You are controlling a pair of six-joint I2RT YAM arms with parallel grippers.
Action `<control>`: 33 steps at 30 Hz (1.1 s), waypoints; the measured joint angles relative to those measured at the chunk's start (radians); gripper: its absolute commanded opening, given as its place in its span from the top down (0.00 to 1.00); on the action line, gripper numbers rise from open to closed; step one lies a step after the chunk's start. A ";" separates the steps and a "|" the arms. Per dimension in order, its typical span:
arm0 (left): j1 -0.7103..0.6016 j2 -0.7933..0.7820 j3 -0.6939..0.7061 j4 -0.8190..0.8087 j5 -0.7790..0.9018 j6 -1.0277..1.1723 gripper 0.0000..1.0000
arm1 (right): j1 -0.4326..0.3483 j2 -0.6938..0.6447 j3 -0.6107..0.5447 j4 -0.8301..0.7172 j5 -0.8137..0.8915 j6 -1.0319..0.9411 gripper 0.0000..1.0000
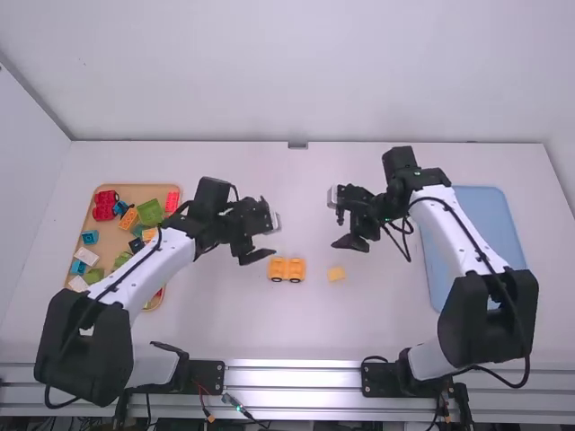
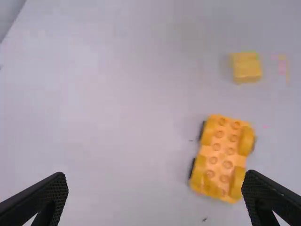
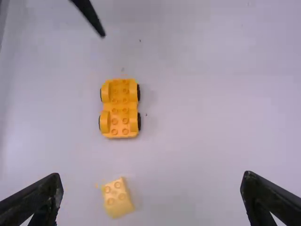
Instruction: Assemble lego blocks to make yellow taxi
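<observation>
Looks like a pick for the right gripper (image 3: 152,175), open and empty—nearer than the left gripper (image 2: 156,175), also spread. Calls for moving towards the robot's side, to the yellow block (image 1: 336,274) on the table (image 1: 296,189), just off the right end of the wheeled chassis (image 1: 287,269)—lengthwise left to right.

The right arm (image 1: 447,226) partly hides the blue tray (image 1: 492,215) — the left arm (image 1: 158,266), some lego blocks (image 1: 148,234).
</observation>
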 measured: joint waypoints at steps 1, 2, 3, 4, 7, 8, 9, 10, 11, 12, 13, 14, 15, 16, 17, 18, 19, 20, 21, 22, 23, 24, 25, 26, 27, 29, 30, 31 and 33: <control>0.000 0.000 -0.019 0.019 0.024 0.022 0.01 | -0.016 0.000 -0.008 0.006 -0.024 -0.024 0.01; 0.000 0.000 -0.072 0.076 0.090 0.084 0.01 | -0.045 0.000 -0.028 0.013 -0.066 -0.061 0.01; 0.000 0.000 -0.095 0.100 0.114 0.105 0.01 | -0.057 0.000 -0.039 0.013 -0.084 -0.075 0.01; 0.000 0.000 -0.119 0.123 0.139 0.125 0.01 | -0.069 0.000 -0.051 0.012 -0.100 -0.086 0.01; 0.000 0.000 -0.182 0.179 0.195 0.160 0.01 | -0.091 0.000 -0.087 0.030 -0.152 -0.122 0.01; 0.000 0.002 -0.211 0.208 0.217 0.166 0.01 | -0.094 0.000 -0.100 0.048 -0.169 -0.138 0.01; 0.000 0.013 -0.222 0.233 0.233 0.166 0.01 | -0.093 0.000 -0.109 0.064 -0.171 -0.146 0.01; 0.000 0.013 -0.222 0.233 0.233 0.166 0.01 | -0.093 0.000 -0.109 0.064 -0.171 -0.146 0.01; 0.001 0.041 -0.224 0.263 0.245 0.162 0.01 | -0.090 0.000 -0.123 0.085 -0.166 -0.155 0.01; 0.001 0.074 -0.224 0.282 0.256 0.161 0.01 | -0.083 0.000 -0.149 0.122 -0.157 -0.164 0.01; 0.001 0.098 -0.223 0.285 0.265 0.161 0.01 | -0.076 0.000 -0.171 0.158 -0.151 -0.169 0.01; 0.001 0.121 -0.221 0.283 0.273 0.159 0.01 | -0.067 0.000 -0.198 0.199 -0.144 -0.172 0.01; 0.002 0.147 -0.218 0.283 0.280 0.159 0.01 | -0.056 0.000 -0.228 0.243 -0.136 -0.172 0.01; 0.002 0.197 -0.206 0.282 0.290 0.159 0.01 | -0.039 0.000 -0.286 0.339 -0.126 -0.161 0.01; 0.002 0.211 -0.201 0.282 0.293 0.161 0.01 | -0.035 0.000 -0.304 0.370 -0.122 -0.154 0.01; 0.002 0.243 -0.188 0.282 0.299 0.164 0.01 | -0.024 0.000 -0.350 0.443 -0.115 -0.137 0.01; 0.002 0.270 -0.174 0.283 0.302 0.171 0.01 | -0.021 0.000 -0.380 0.483 -0.111 -0.124 0.01; 0.002 0.282 -0.167 0.283 0.304 0.174 0.01 | -0.021 0.000 -0.401 0.513 -0.110 -0.116 0.01; 0.002 0.300 -0.157 0.283 0.304 0.182 0.01 | -0.025 0.002 -0.436 0.555 -0.106 -0.105 0.01; 0.002 0.310 -0.153 0.289 0.304 0.187 0.01 | -0.032 0.005 -0.465 0.586 -0.103 -0.096 0.01; 0.002 0.315 -0.151 0.297 0.304 0.188 0.01 | -0.038 0.011 -0.489 0.617 -0.101 -0.089 0.01; 0.002 0.317 -0.150 0.302 0.304 0.189 0.01 | -0.042 0.017 -0.502 0.635 -0.097 -0.083 0.01; 0.002 0.317 -0.150 0.305 0.306 0.189 0.01 | -0.043 0.024 -0.513 0.647 -0.092 -0.079 0.01; 0.002 0.317 -0.150 0.310 0.311 0.189 0.01 | -0.047 0.039 -0.524 0.658 -0.084 -0.074 0.01; 0.002 0.317 -0.150 0.311 0.311 0.189 0.01 | -0.047 0.043 -0.526 0.658 -0.082 -0.074 0.01; 0.002 0.317 -0.150 0.320 0.311 0.189 0.01 | -0.044 0.079 -0.529 0.665 -0.074 -0.072 0.01; 0.002 0.317 -0.150 0.320 0.311 0.189 0.01 | -0.041 0.101 -0.529 0.668 -0.069 -0.074 0.01; 0.002 0.317 -0.150 0.321 0.311 0.189 0.01 | -0.039 0.114 -0.529 0.668 -0.066 -0.076 0.01; 0.002 0.317 -0.151 0.320 0.311 0.189 0.01 | -0.032 0.172 -0.529 0.658 -0.054 -0.090 0.01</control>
